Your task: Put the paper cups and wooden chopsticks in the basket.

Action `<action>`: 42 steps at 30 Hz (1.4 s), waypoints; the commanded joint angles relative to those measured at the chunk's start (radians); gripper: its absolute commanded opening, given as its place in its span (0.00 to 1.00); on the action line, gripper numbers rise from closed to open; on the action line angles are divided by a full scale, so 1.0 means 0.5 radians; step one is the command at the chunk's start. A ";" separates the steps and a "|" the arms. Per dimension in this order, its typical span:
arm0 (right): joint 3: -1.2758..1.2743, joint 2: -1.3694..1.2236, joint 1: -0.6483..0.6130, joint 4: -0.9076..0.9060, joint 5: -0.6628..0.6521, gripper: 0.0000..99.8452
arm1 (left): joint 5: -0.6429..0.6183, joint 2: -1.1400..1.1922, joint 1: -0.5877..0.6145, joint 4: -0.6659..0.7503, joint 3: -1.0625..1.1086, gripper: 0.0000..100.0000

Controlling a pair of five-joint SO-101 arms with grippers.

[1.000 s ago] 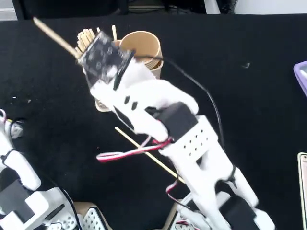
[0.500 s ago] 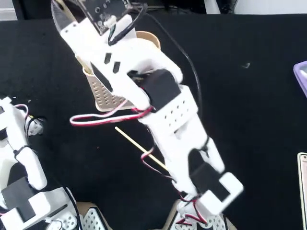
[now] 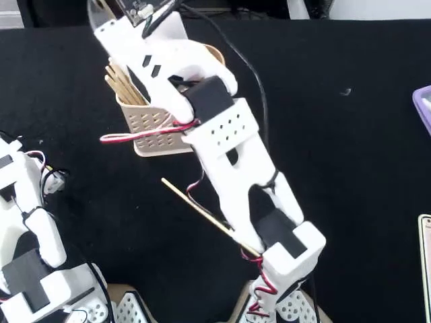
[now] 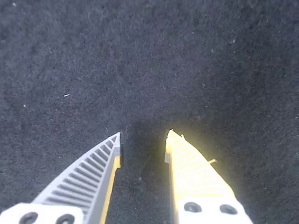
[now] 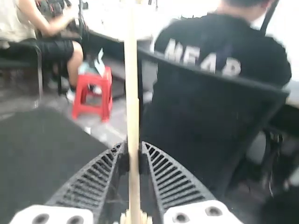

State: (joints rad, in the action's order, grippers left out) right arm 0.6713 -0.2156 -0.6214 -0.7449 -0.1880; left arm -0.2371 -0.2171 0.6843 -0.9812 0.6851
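A beige perforated basket (image 3: 153,128) stands at the far left of the black table and holds several wooden chopsticks (image 3: 120,79). The rim of a paper cup (image 3: 217,54) shows at the basket's far right side, mostly hidden by my right arm (image 3: 222,141). That arm stretches over the basket toward the far edge. My right gripper (image 5: 132,156) is shut on one chopstick (image 5: 132,84), held upright and pointing away from the table. Another chopstick (image 3: 196,207) lies loose on the table nearer the front. My left gripper (image 4: 142,137) hangs open over bare black cloth, with nothing between its fingers.
The left arm (image 3: 30,222) is folded at the front left corner. A purple object (image 3: 424,108) and a white one (image 3: 425,249) sit at the right edge. Beyond the table, people sit on chairs near a red stool (image 5: 92,91).
My right arm has lifted and swung toward the far edge with the chopstick, uncovering the basket front. The left arm has shifted a little at the front left.
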 commanded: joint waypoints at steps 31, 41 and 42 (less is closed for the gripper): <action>-1.705 1.484 0.089 0.341 0.003 0.12 | -0.077 -0.064 -0.296 0.390 0.269 0.16; -2.521 1.692 0.012 -1.108 -0.344 0.08 | -0.077 -0.064 -0.281 0.393 0.265 0.16; -2.687 1.671 0.015 -1.068 -0.436 0.08 | -0.077 -0.064 -0.281 0.393 0.265 0.16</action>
State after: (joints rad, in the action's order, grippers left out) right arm -0.4856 0.6283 -0.6030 -1.2605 -0.2938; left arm -0.2693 -0.2171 0.5478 -0.7986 0.8232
